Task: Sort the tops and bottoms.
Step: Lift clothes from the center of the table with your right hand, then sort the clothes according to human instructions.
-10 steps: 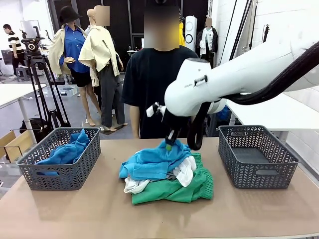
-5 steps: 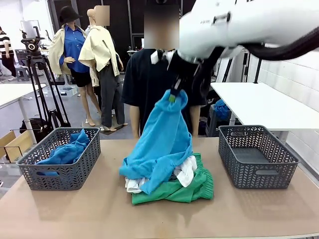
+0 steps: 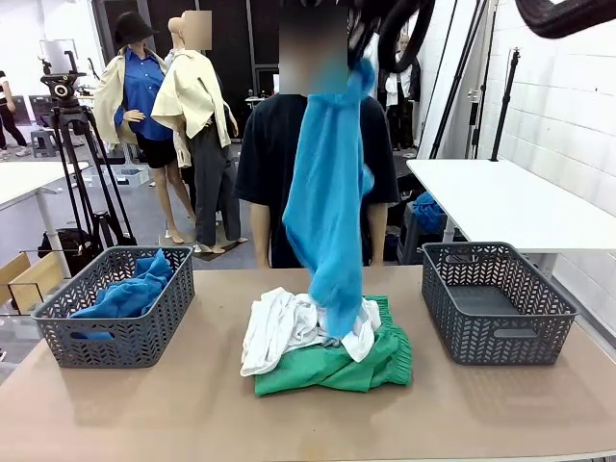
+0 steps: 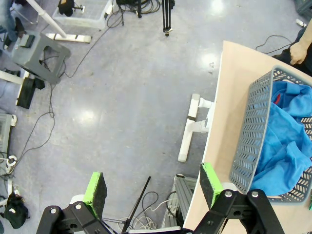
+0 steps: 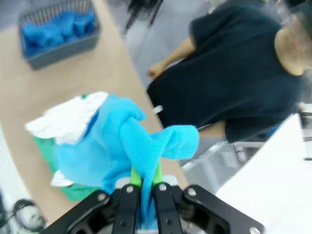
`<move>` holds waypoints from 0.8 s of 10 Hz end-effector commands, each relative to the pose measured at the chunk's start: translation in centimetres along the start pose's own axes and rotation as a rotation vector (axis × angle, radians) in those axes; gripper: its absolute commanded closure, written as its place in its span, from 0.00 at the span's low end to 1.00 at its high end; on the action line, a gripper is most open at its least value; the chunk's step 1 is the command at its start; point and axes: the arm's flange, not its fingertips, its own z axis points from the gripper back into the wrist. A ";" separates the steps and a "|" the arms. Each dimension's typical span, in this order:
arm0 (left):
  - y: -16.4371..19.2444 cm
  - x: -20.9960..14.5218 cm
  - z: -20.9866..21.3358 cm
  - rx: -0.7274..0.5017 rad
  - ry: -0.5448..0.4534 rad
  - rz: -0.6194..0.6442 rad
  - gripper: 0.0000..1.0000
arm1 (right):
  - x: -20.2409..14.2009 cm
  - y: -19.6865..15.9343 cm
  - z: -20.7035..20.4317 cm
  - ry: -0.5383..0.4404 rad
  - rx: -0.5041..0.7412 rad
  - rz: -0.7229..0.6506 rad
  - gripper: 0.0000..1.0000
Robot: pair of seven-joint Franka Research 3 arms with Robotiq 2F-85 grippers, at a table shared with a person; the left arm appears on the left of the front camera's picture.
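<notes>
The table [image 3: 144, 414] spans the front view, and a person [image 3: 279, 154] in a dark top stands at its far edge. A blue shirt [image 3: 332, 192] hangs in a long drape from the top of that view, its lower end touching the pile at mid-table. The front view gives the drape's full length. The right wrist view gives the grip itself: the right gripper [image 5: 145, 178] is clenched on a bunched fold of the blue shirt, with green pads [image 5: 135, 175] pressed into the cloth from both sides.

Two grey baskets flank the pile. The left basket [image 3: 115, 337] holds a second blue shirt [image 3: 125, 294], and the right basket [image 3: 491, 337] stands near the table's right end. In the pile, the green shorts [image 3: 337, 371] lie underneath and the white shirt [image 3: 279, 327] sprawls over their left part (a strip of white also shows to the right of the drape).

The left wrist view looks down at the floor beside the table's end, with the left basket at the picture's right. There the left gripper [image 4: 151, 187] has its jaws spread wide, nothing between them.
</notes>
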 end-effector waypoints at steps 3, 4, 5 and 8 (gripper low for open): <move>0.2 -0.1 0.1 0.001 -0.001 -0.010 0.00 | 7.0 -2.2 6.1 -0.054 -0.104 -0.017 1.00; 0.2 -0.1 0.1 0.001 -0.001 -0.010 0.00 | 8.0 -2.3 7.3 -0.058 -0.143 -0.023 1.00; 0.2 -0.1 0.1 0.001 -0.001 -0.010 0.00 | 8.4 -2.3 7.7 -0.082 -0.141 -0.024 1.00; 0.2 -0.1 0.1 0.001 -0.001 -0.010 0.00 | 9.5 -3.4 7.5 -0.037 -0.135 -0.093 1.00</move>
